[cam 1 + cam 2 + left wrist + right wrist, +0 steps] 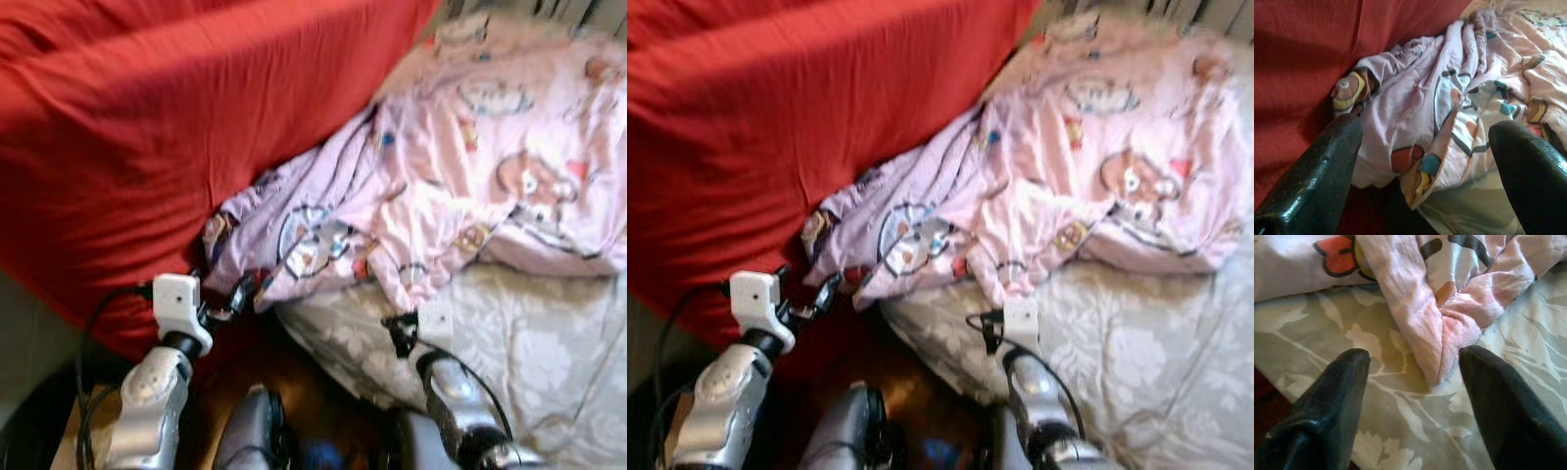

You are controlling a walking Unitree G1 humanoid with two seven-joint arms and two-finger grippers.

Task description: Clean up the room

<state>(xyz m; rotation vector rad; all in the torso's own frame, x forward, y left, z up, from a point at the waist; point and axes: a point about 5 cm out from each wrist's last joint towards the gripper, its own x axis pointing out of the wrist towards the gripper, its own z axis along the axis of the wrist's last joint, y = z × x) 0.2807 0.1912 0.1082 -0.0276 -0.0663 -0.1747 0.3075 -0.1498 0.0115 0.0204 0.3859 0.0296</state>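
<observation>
The left gripper (1422,161), fingers spread and holding nothing, faces the crumpled pink cartoon blanket (460,176) where it bunches against the red cover (176,127). The right gripper (1415,391), likewise parted and empty, straddles a blanket fold lying on the floral grey sheet (1327,328).

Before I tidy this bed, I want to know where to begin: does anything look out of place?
Yes. The pink quilt lies crumpled in a heap against the red cover, one corner trailing over the grey sheet. Both grippers, left and right, are open near its edge.
</observation>
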